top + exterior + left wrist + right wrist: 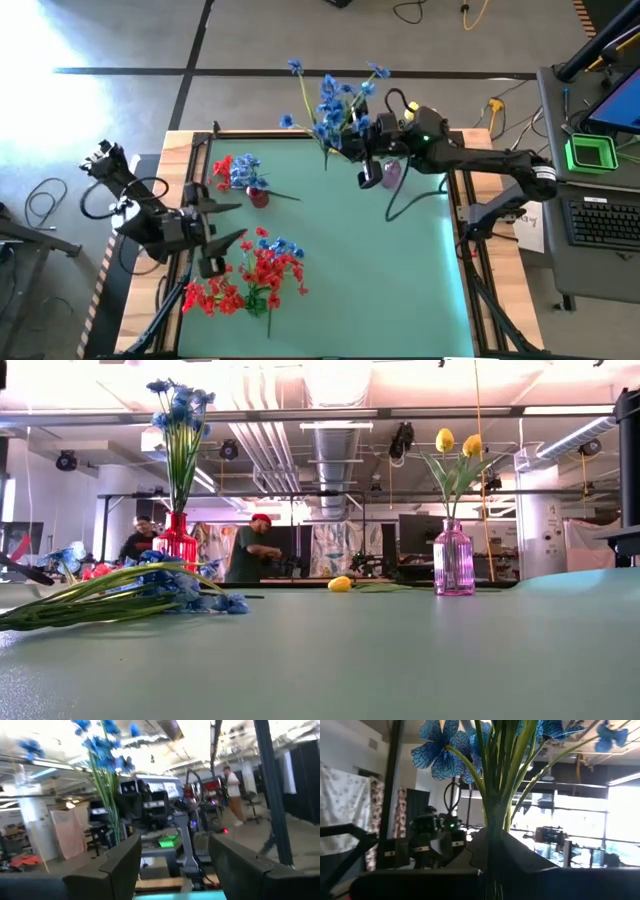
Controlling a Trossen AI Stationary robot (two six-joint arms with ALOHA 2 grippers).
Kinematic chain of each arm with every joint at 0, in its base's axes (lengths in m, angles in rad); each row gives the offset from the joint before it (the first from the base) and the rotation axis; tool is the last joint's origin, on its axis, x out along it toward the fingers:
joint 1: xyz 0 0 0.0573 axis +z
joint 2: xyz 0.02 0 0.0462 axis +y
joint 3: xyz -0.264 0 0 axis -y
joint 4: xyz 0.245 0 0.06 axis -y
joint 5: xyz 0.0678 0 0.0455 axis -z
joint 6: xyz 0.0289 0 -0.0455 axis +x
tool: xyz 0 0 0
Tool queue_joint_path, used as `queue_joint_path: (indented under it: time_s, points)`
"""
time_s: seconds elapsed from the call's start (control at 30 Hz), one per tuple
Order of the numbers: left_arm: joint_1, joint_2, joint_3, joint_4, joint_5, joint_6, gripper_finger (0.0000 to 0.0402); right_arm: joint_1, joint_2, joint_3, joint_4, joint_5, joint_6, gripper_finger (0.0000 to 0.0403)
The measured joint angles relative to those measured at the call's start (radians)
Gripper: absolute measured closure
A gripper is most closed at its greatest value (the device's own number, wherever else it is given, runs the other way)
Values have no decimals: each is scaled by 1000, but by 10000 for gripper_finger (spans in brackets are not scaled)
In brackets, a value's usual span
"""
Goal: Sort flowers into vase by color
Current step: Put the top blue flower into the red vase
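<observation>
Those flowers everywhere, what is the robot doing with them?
It is sorting them by color into vases. The right gripper is shut on a bunch of blue flowers, holding it up at the far edge of the table by the pink vase of yellow flowers. The left gripper is open and empty above the red and blue flowers lying on the mat. A red vase already holds blue ones.

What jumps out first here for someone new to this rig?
The tall bunch of blue flowers at the table's far edge, clamped by the stems in the right gripper above the mat. Next, the heap of red flowers with some blue among them, lying at the near left beside the open left gripper. A small red vase stands just behind it.
</observation>
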Motion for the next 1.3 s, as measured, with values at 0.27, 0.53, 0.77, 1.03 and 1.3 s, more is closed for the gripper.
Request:
queue_joint_path:
  time_s: [0.27,0.53,0.77,1.03,1.3]
  points:
    - [95,120,195,-370,326,-214,185,99,-26,-1,-47,-5,-95,385]
    - [237,202,326,-487,328,-203,185,213,-26,-2,-5,-5,-181,385]
    - [377,230,359,-489,396,-203,185,270,-26,-2,82,3,-215,385]
    - [477,312,412,-488,545,-230,185,283,26,-2,234,22,-227,385]
    - [501,361,449,-495,525,-209,185,284,62,-2,276,62,-232,385]
